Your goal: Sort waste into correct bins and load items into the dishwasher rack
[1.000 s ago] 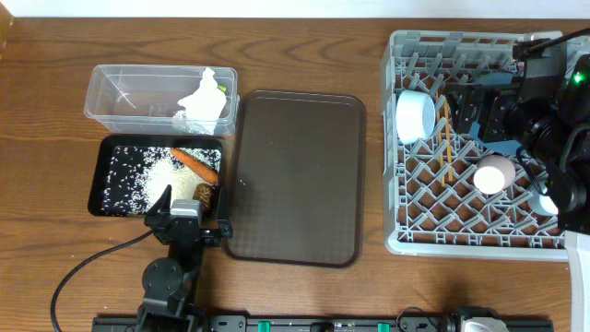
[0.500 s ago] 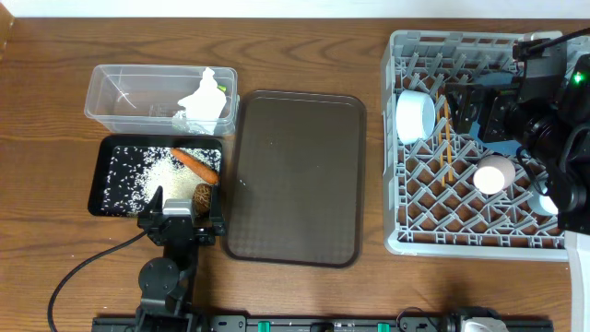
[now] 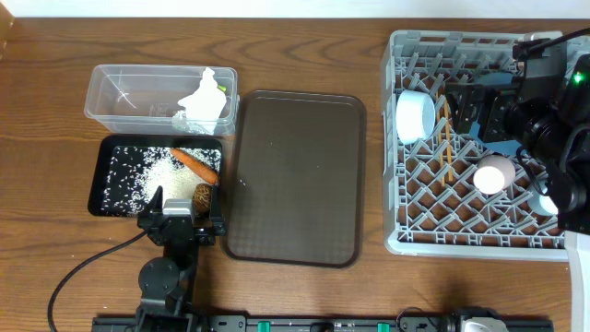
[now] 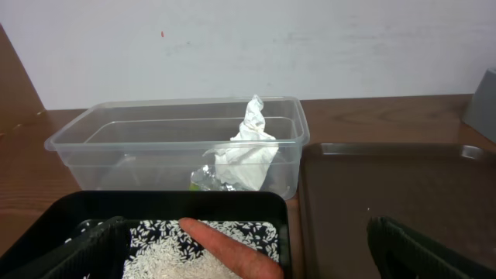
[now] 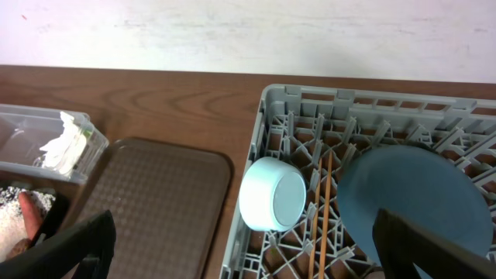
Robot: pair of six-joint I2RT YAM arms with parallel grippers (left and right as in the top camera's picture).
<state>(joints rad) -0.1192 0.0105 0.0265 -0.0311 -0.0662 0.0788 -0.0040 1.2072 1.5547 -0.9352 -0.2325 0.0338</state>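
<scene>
Overhead: L gripper (image 3: pixel 182 210) spread, empty, at black tray (image 3: pixel 95 180) w/ rice (image 3: pixel 147 175), carrot (image 3: pixel 195 164), lump (image 3: pixel 203 193); paper (image 3: pixel 205 97) in tub (image 3: pixel 120 78); R gripper (image 5: pixel 244 221) spread, empty, over rack (image 3: pixel 461 244) w/ bowl (image 3: pixel 415 115), chopsticks (image 3: pixel 447 138), plate (image 5: pixel 411 201), pink cup (image 3: pixel 493 173).

Brown serving tray (image 3: pixel 295 175) on wooden table (image 3: pixel 46 120)

On your left, the clear tub (image 3: pixel 129 97) holds white crumpled paper (image 3: pixel 205 101) at its right end. Just in front of it, the black tray (image 3: pixel 100 175) carries rice grains (image 3: pixel 152 175), a carrot stick (image 3: pixel 195 165) and a brown lump (image 3: pixel 203 193). Your left gripper (image 3: pixel 184 208) sits at that tray's near edge, fingers spread. Right of the brown serving tray (image 3: pixel 293 175), the grey rack (image 3: pixel 396 240) holds a pale cup (image 3: pixel 414 115) on its side, chopsticks (image 3: pixel 446 143) and a pink cup (image 3: pixel 493 173). Your right arm (image 3: pixel 553 129) covers the rack's right side.
</scene>
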